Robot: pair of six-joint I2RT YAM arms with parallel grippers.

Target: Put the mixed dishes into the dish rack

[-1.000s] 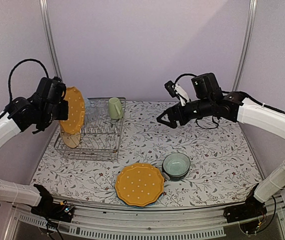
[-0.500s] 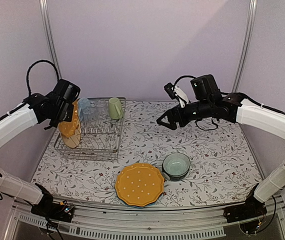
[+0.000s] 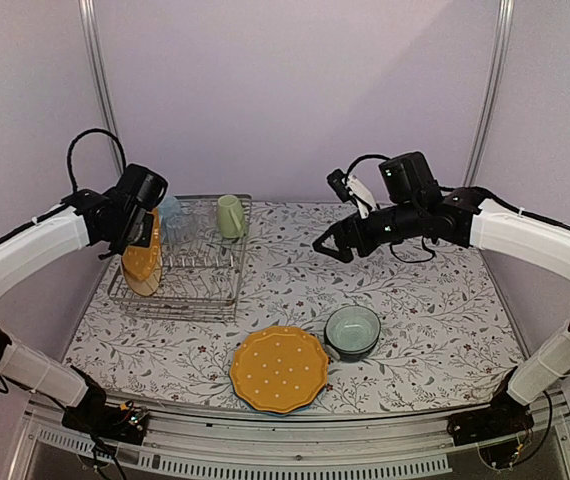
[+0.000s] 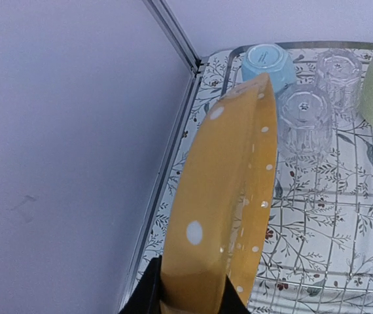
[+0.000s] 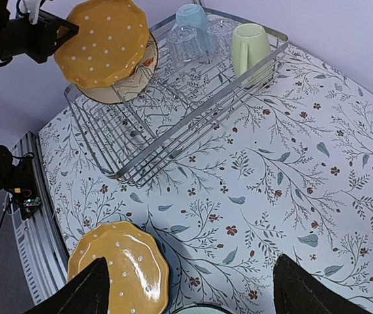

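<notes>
Silver wire runs in rows of upright tines across the rectangular dish rack (image 3: 193, 268), which stands at the far left of the leaf-and-flower-printed surface (image 3: 425, 290).

The left pincer (image 3: 147, 228) is clamped on the rim of a scalloped yellow plate with white dots (image 3: 142, 258), its black fingers (image 4: 148, 296) pinching the edge from both sides. The plate stands on edge at the rack's left end, just in front of one scalloped tan plate (image 5: 122, 90) that sits in the tines.

A second yellow dotted plate (image 3: 278, 368) lies flat at the near middle of the surface, with a sliver of blue showing under its near edge. Just beside it to the right sits a teal bowl with a dark outside (image 3: 352, 332). Whether it is one bowl or a stack cannot be told.

Along the rack's far side stand four drinking vessels:
- One light blue mug (image 4: 270, 62), mouth down.
- Two clear glasses (image 4: 304, 121) (image 4: 339, 69), also mouth down.
- One pale yellow-green mug (image 3: 230, 215), at the far right corner.

The right pincer (image 3: 330, 243) hangs above the far middle of the surface, well apart from the rack. Its two fingers (image 5: 91, 291) are spread wide with nothing between them.
</notes>
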